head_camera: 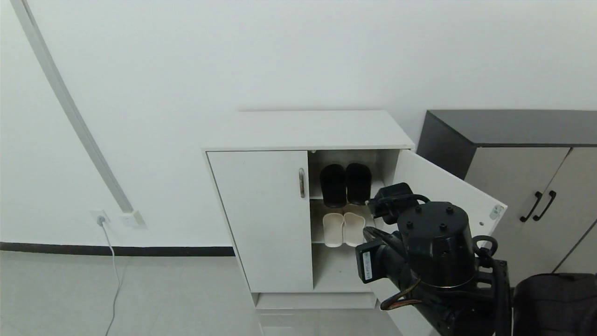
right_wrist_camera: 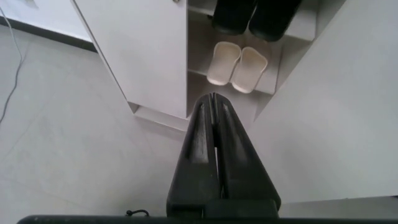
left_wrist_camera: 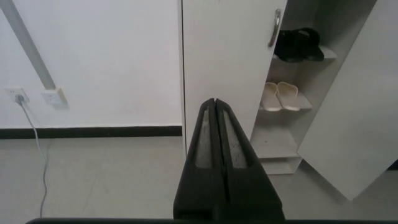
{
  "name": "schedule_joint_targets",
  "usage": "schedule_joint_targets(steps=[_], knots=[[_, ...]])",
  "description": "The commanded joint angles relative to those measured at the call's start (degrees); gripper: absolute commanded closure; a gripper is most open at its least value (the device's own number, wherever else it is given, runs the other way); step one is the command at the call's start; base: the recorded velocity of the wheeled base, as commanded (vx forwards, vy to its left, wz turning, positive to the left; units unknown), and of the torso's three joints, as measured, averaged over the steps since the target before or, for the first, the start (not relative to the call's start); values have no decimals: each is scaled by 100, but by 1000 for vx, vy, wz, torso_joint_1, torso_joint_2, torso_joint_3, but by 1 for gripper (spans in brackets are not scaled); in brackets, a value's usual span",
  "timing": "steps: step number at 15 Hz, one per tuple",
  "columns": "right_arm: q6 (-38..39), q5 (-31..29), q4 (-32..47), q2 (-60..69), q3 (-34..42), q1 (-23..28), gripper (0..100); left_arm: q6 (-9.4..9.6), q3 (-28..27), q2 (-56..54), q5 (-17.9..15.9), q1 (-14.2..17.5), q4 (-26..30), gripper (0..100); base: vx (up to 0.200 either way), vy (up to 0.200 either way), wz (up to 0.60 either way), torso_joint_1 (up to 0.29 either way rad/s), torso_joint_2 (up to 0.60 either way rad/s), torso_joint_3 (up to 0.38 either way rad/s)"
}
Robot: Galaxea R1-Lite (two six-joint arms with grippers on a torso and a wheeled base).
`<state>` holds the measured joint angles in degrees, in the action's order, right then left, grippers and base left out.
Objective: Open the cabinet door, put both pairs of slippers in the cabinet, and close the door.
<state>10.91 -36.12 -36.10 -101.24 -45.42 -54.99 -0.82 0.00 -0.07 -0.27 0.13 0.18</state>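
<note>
A white cabinet (head_camera: 308, 130) stands against the wall with its right door (head_camera: 447, 186) swung open and its left door (head_camera: 261, 214) closed. Black slippers (head_camera: 345, 184) lie on the upper shelf, white slippers (head_camera: 344, 228) on the middle shelf. They also appear in the wrist views: black slippers (left_wrist_camera: 298, 45) (right_wrist_camera: 255, 15), white slippers (left_wrist_camera: 285, 96) (right_wrist_camera: 236, 64). My right arm (head_camera: 429, 242) hangs in front of the open door. The right gripper (right_wrist_camera: 213, 102) is shut and empty, in front of the opening. The left gripper (left_wrist_camera: 214, 106) is shut and empty, facing the closed left door.
A dark-topped grey cabinet (head_camera: 527, 154) with black handles stands right of the open door. A wall socket with a cable (head_camera: 100, 218) and a slanted wall conduit (head_camera: 65, 102) are to the left. Grey floor (head_camera: 140, 298) lies before the cabinet.
</note>
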Motion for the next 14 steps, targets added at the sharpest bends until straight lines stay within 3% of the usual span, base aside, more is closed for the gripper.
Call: schedule_joint_targets(steps=[1, 14], knots=[[-1, 0, -3, -18, -2, 6, 100, -6, 0, 7, 0, 4, -1, 100, 0, 0, 0, 198, -520, -305], [-80, 9, -3, -36, 130, 94, 100, -15, -9, 7, 0, 4, -1, 100, 0, 0, 0, 236, -544, -312]])
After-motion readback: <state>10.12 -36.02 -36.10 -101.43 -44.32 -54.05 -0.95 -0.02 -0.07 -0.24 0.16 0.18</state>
